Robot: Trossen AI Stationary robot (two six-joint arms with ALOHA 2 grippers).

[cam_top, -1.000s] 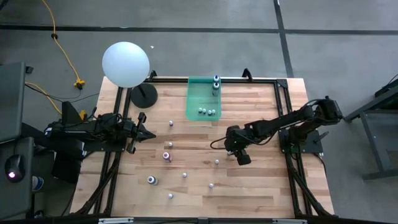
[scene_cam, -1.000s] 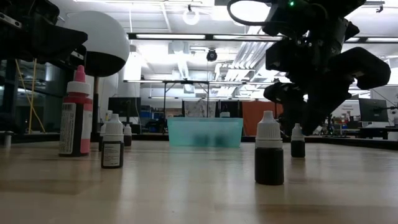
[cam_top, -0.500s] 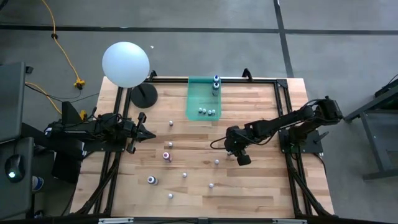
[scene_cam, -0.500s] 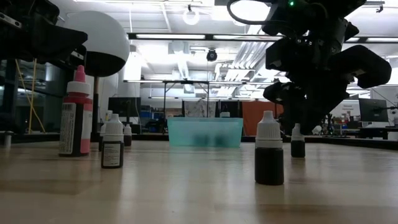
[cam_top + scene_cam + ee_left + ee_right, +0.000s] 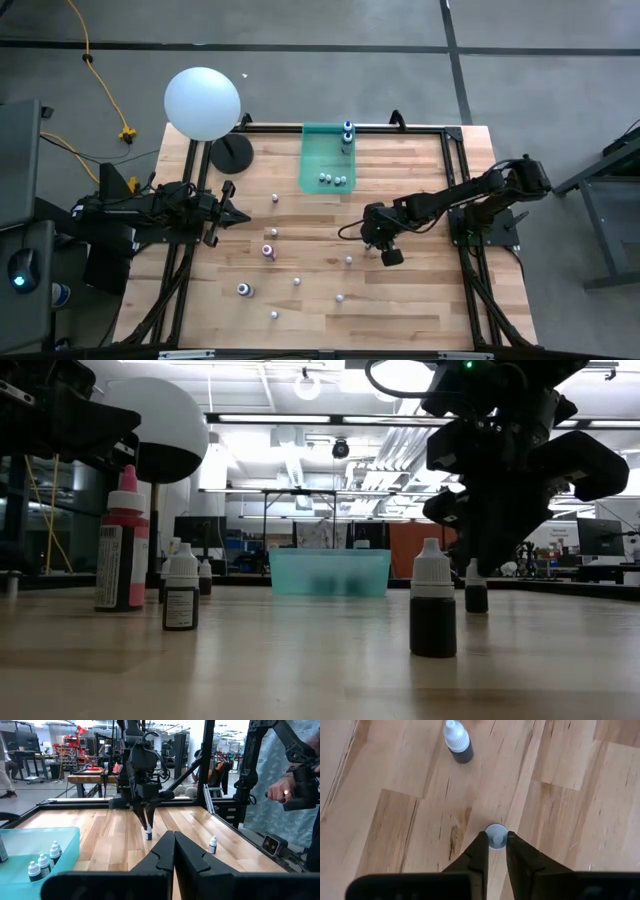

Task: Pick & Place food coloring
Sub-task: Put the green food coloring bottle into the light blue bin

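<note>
Pinching a tiny white-capped dark food coloring bottle (image 5: 495,836) upright on the pale wooden tabletop (image 5: 420,300), right end effector (image 5: 494,842) closed onto its cap; left end effector (image 5: 173,851) shut and empty near the table's left edge; several more white-capped bottles (image 5: 331,179) in the translucent green tray (image 5: 312,160)

Grey concrete floor (image 5: 330,80); bright ceiling strip lights (image 5: 300,418); distant workbenches (image 5: 87,779)

The pale, plank-jointed wooden desk (image 5: 400,300) shows grain with a soft sheen. The translucent teal plastic tray (image 5: 312,160) looks smooth. A dark-bodied, white-capped plastic food coloring bottle (image 5: 458,742) stands matt beside the matt black jaws.
</note>
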